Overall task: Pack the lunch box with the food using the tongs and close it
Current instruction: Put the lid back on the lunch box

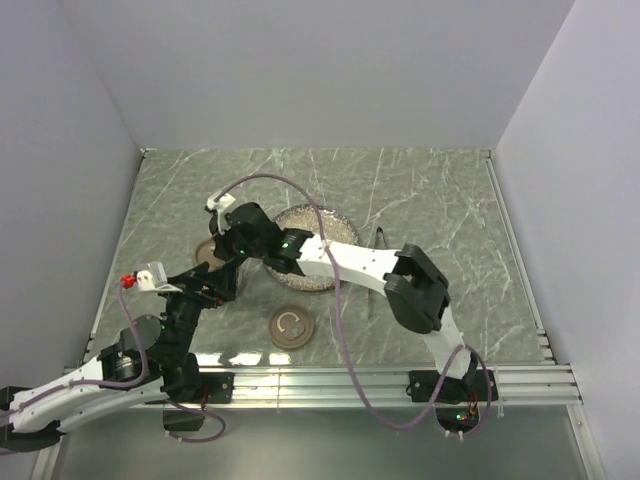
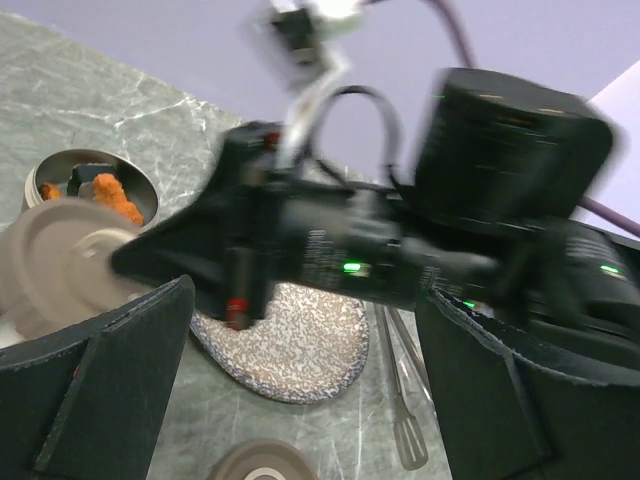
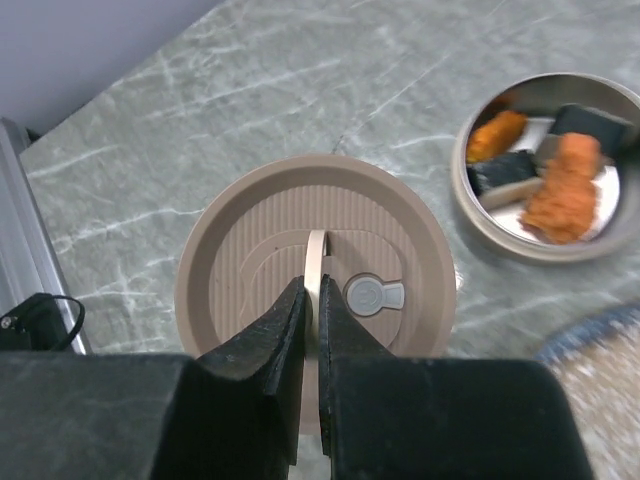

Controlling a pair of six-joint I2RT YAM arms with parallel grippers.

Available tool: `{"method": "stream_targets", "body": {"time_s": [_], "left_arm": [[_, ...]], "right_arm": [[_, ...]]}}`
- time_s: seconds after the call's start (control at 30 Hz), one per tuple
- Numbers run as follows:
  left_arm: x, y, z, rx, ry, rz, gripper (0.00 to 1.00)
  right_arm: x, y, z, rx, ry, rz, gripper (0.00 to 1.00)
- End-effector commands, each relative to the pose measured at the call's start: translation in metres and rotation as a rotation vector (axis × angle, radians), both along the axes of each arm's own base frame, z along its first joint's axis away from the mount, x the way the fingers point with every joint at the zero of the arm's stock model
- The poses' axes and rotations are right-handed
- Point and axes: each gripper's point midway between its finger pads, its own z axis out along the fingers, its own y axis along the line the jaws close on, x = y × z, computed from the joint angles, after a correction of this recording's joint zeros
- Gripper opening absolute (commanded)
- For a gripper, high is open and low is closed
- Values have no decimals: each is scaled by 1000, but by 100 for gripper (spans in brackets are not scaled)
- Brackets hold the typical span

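Two thin arms of the tongs (image 2: 402,400) lie flat on the table (image 1: 450,200) just right of the plate (image 2: 300,350), long axis running near to far. The top view hides most of them under the right arm. The right gripper (image 3: 312,292) pinches the lid (image 3: 250,250) by its strap, beside the lunch box (image 3: 470,215) holding food (image 3: 565,185). The left gripper (image 2: 305,300) gapes empty. Bare table lies rightward.

You've got food (image 3: 565,185) in the box (image 3: 470,215), lid (image 3: 250,250) just beside it, plate (image 2: 300,350) right of the box, tongs (image 2: 402,395) right of the plate, second lid (image 1: 291,327) before the plate.
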Motion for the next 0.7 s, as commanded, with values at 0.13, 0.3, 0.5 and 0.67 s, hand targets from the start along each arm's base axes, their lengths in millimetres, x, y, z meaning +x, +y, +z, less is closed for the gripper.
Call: {"method": "stream_targets", "body": {"time_s": [0.13, 0.3, 0.5, 0.67], "left_arm": [[0, -10, 12, 35, -43, -41, 98], [4, -21, 11, 94, -28, -43, 98], [4, -26, 14, 100, -45, -58, 98], [2, -25, 14, 86, -56, -68, 98]], "right_arm": [[3, 20, -13, -45, 26, 46, 0], [11, 21, -30, -94, 18, 20, 0], [11, 29, -37, -120, 9, 23, 0], [2, 38, -45, -119, 18, 49, 0]]}}
